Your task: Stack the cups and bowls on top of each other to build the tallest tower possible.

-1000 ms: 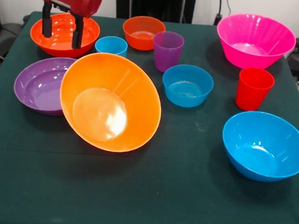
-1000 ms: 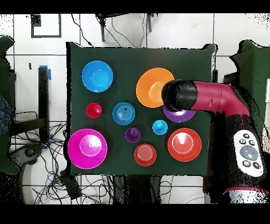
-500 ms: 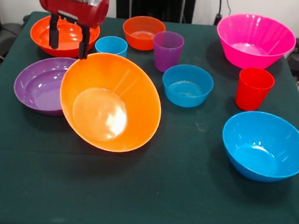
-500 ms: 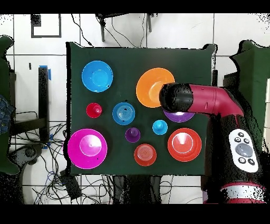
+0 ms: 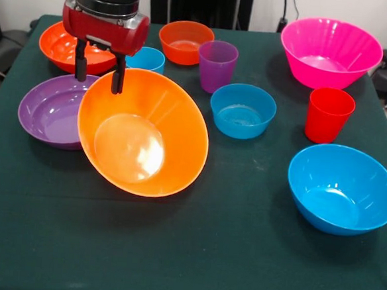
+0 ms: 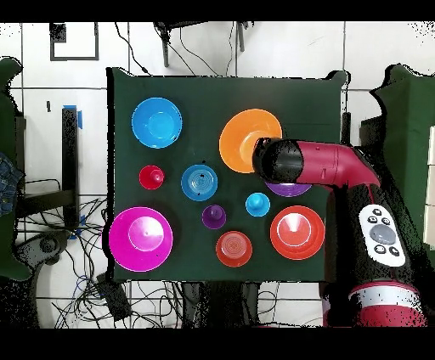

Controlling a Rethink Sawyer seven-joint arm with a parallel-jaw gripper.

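Dark green cloth covers the table, with nothing stacked yet. By my reading the first pick is under way: the gripper hangs with fingers apart and empty over the raised rim of the large orange bowl, which leans tilted on the purple bowl near one table edge. Next it must drop astride that rim and close. Close behind, the red-orange bowl and small blue cup crowd the approach
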